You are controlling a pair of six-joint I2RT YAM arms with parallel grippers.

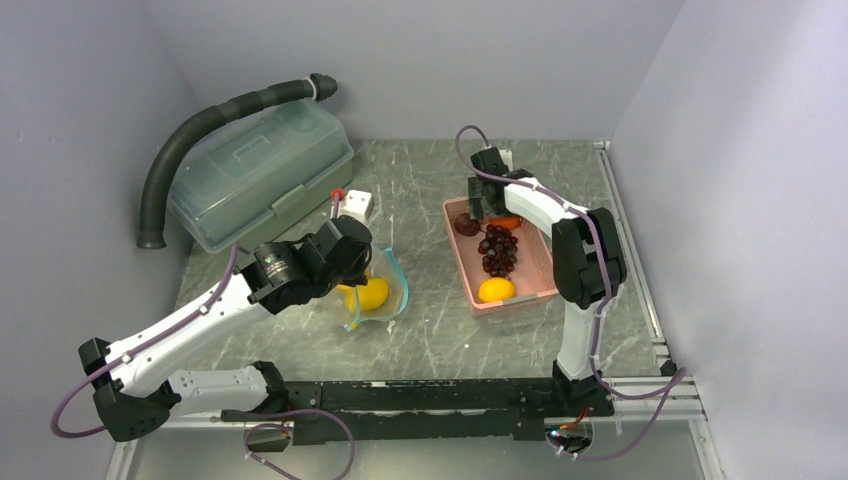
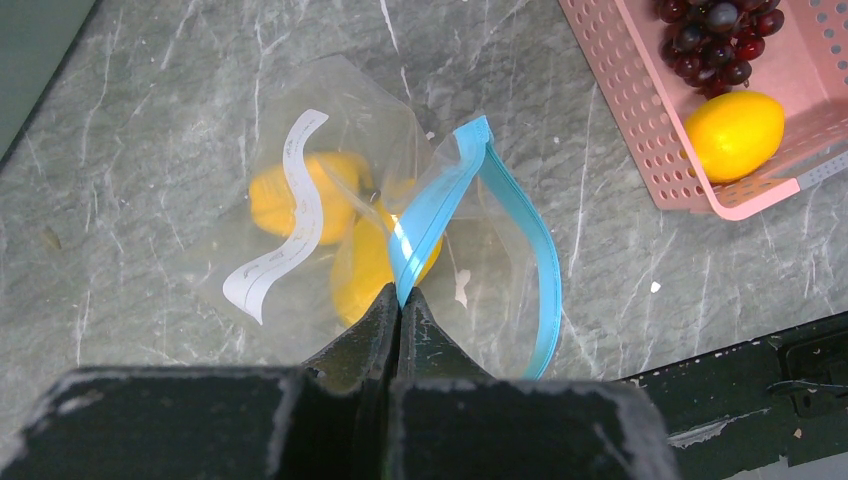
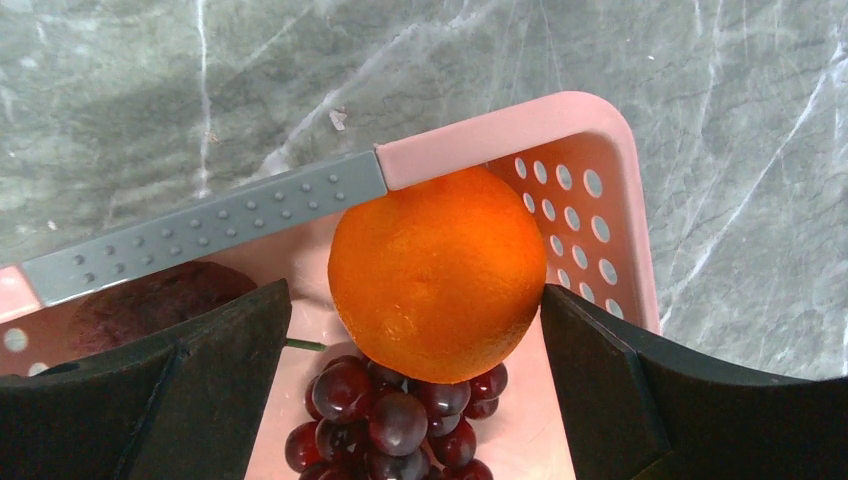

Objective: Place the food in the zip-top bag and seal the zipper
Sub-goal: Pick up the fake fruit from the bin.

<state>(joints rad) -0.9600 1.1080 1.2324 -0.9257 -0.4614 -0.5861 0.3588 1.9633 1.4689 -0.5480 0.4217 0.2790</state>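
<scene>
Two yellow fruits (image 2: pixel 270 200) in bag (image 2: pixel 335 105), zipper (image 2: pixel 440 200) in left tool (image 2: pixel 400 300)

You see plain pale walls (image 1: pixel 400 60) closing three sides of the grey marbled tabletop (image 1: pixel 420 170); a metal rail (image 1: pixel 612 180) lines its right edge.

text: none legible | zip-top bag (image 2: pixel 480 270) white label (image 2: pixel 305 210): any print seemingly too faint to read

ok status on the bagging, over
Left gripper shut on zipper. Right gripper open around orange in basket. Yellow fruit in bag, mouth unsealed. Nothing blocking.
</scene>
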